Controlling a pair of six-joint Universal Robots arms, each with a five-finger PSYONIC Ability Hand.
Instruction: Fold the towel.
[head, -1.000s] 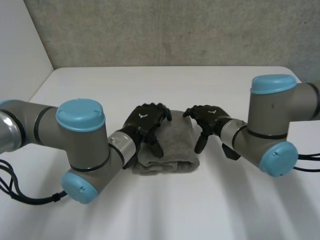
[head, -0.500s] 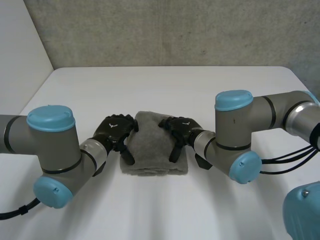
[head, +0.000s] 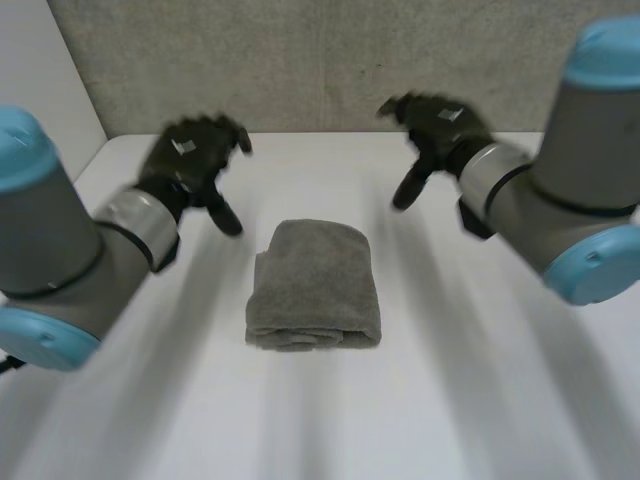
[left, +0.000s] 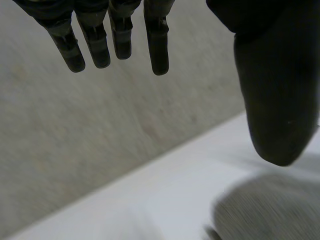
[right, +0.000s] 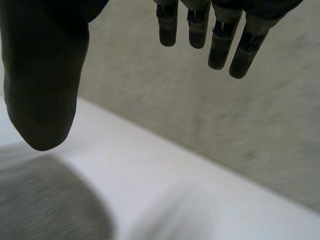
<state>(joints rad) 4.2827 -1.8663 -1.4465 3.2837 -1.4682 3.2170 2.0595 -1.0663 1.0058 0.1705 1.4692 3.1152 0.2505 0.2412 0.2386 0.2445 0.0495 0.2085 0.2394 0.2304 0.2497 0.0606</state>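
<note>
Fingers (left: 157, 40) of left hand (head: 188, 158): straight, loosely spread, thumb wide, nothing held. Fingers (right: 220, 45) of right hand (head: 440, 125): same, matt black, empty. Towel (head: 315, 285): grey terry, nubby pile, folded into thick rounded rectangle, layered edges along near side. Flat on smooth white table (head: 460, 400), between both hands, well apart from each. Rough grey wall (head: 300, 60) behind table.

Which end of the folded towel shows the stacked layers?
The end of the towel nearest the robot: layered edges show there, while the far end looks smooth and rounded.
</note>
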